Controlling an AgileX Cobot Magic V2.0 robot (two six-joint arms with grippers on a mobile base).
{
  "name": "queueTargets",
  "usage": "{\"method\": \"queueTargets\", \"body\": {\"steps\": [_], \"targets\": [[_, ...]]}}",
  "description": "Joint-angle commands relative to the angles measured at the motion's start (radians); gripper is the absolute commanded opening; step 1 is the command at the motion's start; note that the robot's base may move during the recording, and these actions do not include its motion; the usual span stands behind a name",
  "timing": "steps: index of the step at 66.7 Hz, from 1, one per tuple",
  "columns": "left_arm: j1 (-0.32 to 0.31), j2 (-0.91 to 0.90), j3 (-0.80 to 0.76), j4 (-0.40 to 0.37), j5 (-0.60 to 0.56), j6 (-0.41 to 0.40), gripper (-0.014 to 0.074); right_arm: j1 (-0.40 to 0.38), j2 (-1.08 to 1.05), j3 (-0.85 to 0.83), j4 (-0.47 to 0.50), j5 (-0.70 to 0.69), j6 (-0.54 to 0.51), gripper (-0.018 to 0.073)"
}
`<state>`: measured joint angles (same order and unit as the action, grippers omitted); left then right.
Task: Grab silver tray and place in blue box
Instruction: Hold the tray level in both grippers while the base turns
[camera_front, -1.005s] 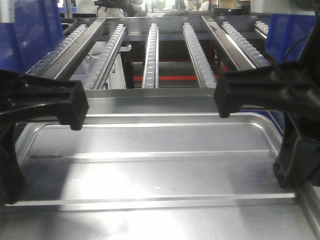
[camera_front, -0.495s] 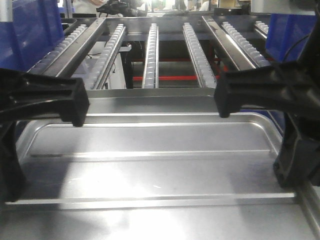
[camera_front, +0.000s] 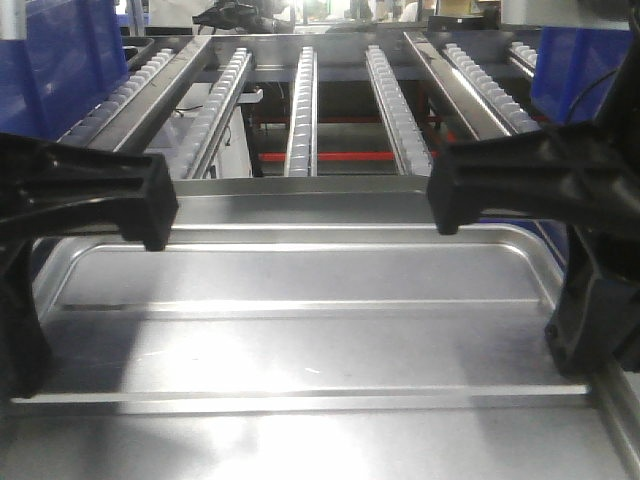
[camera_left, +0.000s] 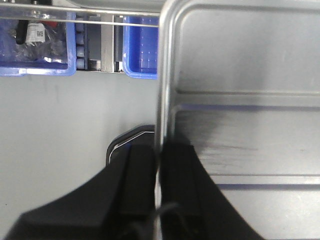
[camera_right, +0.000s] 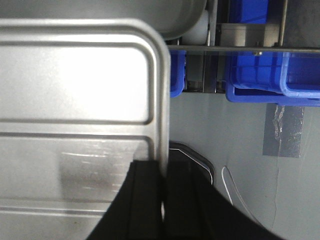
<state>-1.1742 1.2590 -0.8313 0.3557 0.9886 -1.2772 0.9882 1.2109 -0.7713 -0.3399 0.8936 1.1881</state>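
The silver tray, shiny with two long raised ridges, fills the lower front view and is held level between both arms. My left gripper is shut on the tray's left rim. My right gripper is shut on its right rim. Both arms show as black blocks in the front view, left and right. Blue crate walls stand at the far left and far right. I cannot tell which of them is the blue box.
A roller rack with several sloping roller lanes runs away ahead. Another metal edge lies just beyond the tray. A rounded metal pan corner and small blue bins sit on shelves over the grey floor.
Almost nothing. The left arm and the tray's left side have risen very slightly. Both grips are unchanged.
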Motion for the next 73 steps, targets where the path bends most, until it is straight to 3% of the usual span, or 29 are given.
{"method": "queueTargets", "body": {"steps": [1, 73], "targets": [[-0.008, -0.028, -0.025, 0.032, -0.004, -0.012, -0.0008, -0.002, -0.024, -0.025, -0.039, -0.026, -0.003, 0.0060], [-0.008, -0.028, -0.025, 0.032, -0.003, -0.012, -0.0008, -0.002, -0.024, -0.025, -0.039, -0.026, -0.003, 0.0060]]}}
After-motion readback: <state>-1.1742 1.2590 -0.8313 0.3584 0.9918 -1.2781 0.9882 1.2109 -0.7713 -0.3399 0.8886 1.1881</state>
